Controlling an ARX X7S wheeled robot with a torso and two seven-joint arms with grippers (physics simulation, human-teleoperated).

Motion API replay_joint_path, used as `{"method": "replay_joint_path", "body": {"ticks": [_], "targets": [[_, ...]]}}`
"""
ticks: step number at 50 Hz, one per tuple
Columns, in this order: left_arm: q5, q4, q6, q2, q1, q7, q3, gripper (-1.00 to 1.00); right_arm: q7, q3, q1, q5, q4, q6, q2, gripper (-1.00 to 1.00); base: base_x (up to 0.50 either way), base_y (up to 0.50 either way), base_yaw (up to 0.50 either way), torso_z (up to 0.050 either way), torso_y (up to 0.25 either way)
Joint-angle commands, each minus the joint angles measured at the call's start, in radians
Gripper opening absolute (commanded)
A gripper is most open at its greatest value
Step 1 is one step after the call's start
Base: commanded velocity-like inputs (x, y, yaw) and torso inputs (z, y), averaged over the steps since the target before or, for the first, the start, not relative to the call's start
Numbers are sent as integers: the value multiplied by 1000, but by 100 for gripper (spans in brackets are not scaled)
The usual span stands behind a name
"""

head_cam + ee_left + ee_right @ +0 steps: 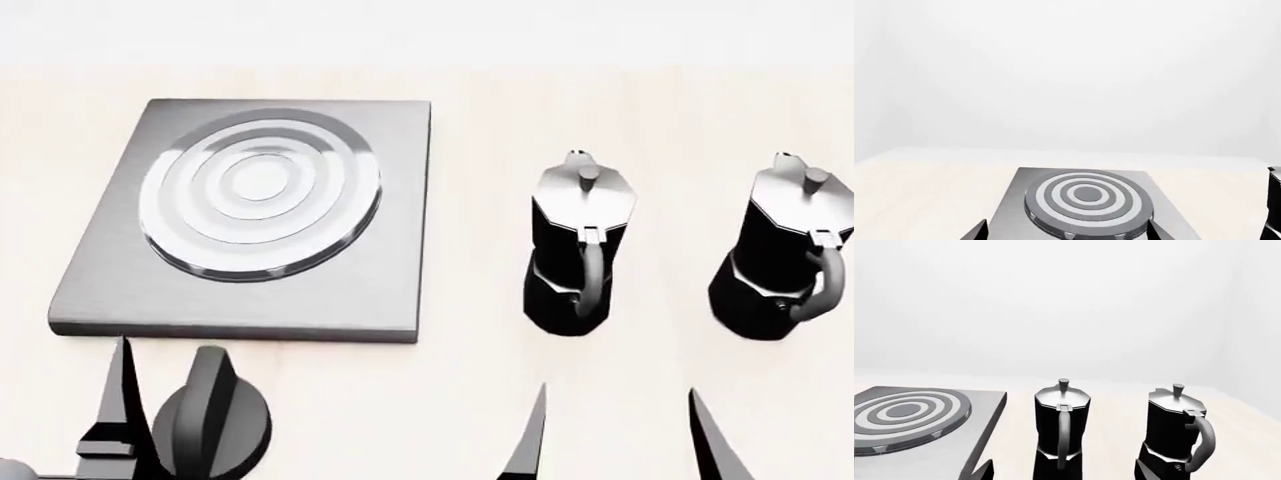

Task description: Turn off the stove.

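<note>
**Knob within reach, not yet gripped; switching off left to do**

Across the pale bench (467, 90), from biggest to least:

- On the left half, toward the back edge: the stove (360, 290), a flat grey slab lying square to the bench.
- On top of the slab: the burner (260, 195), grey and white rings with no glow or mark to tell on from off.
- On the right half, well apart from the slab: two black moka pots (577, 250) (781, 260), upright, side by side, handles toward the front edge. No part in this job.
- By the front edge, just off the slab's front edge, near its middle: the black ridged knob (211, 420), apart from the slab, its grip ridge pointing roughly toward it. No visible marking for the setting.
- Left claw (1066, 232): spread wide, holding nothing. In the head view only one finger (123, 400) seen, just beside the knob on its left. Touching or not: cannot tell. Other finger not made out there.
- Right claw (621, 440): spread apart and empty near the front edge, in front of the pots.

Judged from this: approach about done, nothing more. Left to do: close on the knob, twist it off, let go.
</note>
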Motion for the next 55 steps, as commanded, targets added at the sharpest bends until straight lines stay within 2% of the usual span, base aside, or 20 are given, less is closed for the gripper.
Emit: {"method": "replay_joint_path", "body": {"ticks": [1,20,31,45,51,55], "targets": [[-8,-1,1,-9,-1,-10,7,100,6,-5,1,8,8,-7,8,100,0,0,0,0,-182],[-11,-4,1,-20,-6,-28,20,100,17,-13,1,16,9,-12,19,100,0,0,0,0,-165],[-27,52,-6,-24,-30,-33,32,100,22,-15,2,23,9,-13,25,100,0,0,0,0,-6],[-79,159,-88,-19,-73,-36,93,100,28,-21,2,28,13,-18,33,100,0,0,0,0,0],[-125,92,-111,2,-99,-8,125,100,30,-23,5,32,19,-21,35,100,0,0,0,0,0],[-90,12,-81,19,-111,1,159,100,32,-25,6,33,22,-22,37,100,0,0,0,0,0]]}}
